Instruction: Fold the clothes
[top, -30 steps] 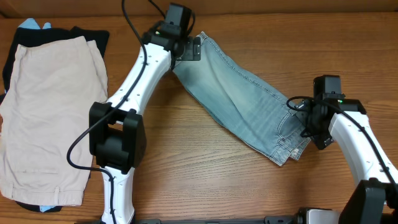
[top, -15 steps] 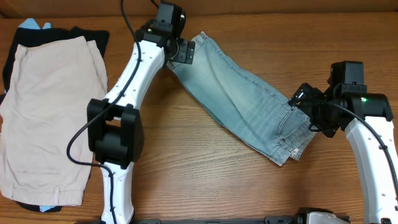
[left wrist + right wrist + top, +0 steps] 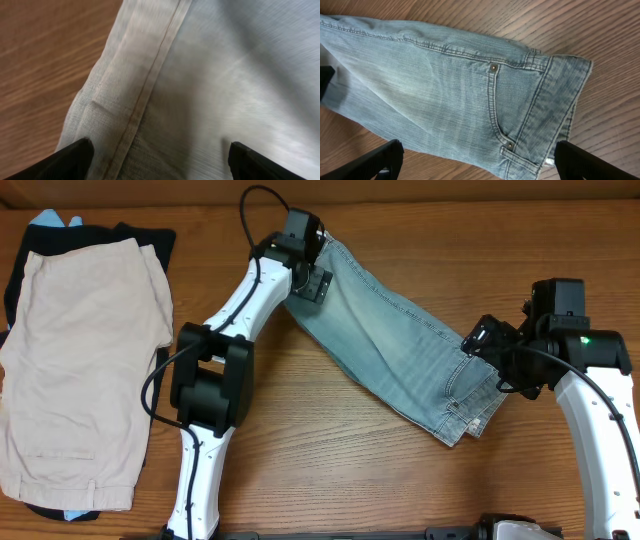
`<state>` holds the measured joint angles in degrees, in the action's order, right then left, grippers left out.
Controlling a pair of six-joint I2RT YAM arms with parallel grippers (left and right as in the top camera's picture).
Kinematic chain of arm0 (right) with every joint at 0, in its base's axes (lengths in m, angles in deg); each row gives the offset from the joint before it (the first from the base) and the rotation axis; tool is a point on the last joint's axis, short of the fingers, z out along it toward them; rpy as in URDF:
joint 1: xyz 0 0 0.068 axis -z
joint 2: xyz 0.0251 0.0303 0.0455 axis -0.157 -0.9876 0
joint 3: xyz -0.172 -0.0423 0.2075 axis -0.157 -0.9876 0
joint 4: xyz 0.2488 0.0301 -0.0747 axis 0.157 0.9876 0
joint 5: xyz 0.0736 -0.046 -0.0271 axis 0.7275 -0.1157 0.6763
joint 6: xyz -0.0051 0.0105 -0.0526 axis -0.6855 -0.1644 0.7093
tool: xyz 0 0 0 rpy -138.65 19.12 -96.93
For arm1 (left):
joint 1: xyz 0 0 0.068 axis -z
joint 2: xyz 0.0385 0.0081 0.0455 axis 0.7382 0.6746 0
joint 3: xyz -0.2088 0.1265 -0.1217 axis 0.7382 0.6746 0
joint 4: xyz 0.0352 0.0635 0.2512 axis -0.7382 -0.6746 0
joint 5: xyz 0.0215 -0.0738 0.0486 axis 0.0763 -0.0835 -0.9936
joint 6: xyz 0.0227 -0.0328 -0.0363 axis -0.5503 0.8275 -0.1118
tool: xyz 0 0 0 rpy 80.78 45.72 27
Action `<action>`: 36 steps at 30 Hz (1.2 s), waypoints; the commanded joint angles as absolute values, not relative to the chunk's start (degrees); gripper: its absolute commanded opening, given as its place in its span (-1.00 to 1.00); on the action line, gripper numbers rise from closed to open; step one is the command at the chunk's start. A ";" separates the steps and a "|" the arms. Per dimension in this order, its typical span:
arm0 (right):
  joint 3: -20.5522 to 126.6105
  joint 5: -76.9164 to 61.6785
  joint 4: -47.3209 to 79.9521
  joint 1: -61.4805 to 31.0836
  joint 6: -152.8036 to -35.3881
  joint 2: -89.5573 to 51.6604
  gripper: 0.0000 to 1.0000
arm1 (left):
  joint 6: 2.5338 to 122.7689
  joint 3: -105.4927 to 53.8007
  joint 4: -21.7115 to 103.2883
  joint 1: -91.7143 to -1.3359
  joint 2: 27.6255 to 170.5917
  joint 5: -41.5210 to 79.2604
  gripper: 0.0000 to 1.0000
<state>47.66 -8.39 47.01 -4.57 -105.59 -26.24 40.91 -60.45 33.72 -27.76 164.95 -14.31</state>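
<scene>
Wide open and empty, the left gripper [image 3: 159,145] straddled the denim shorts' [image 3: 445,90] hem, the right gripper [image 3: 478,145] their riveted pocket, seemingly poised to fold.

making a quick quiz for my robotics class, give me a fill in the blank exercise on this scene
The denim shorts lie on a ___ table. The beige garment lies on top of a second garment, coloured ___. The left pincer and right pincer are both ___.
Missing words: wooden; black; open.
</scene>
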 commanded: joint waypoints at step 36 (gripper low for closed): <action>45.02 -6.45 45.37 5.66 -95.74 -51.50 1.00 | 59.17 -50.17 -3.96 -34.84 170.72 -7.99 1.00</action>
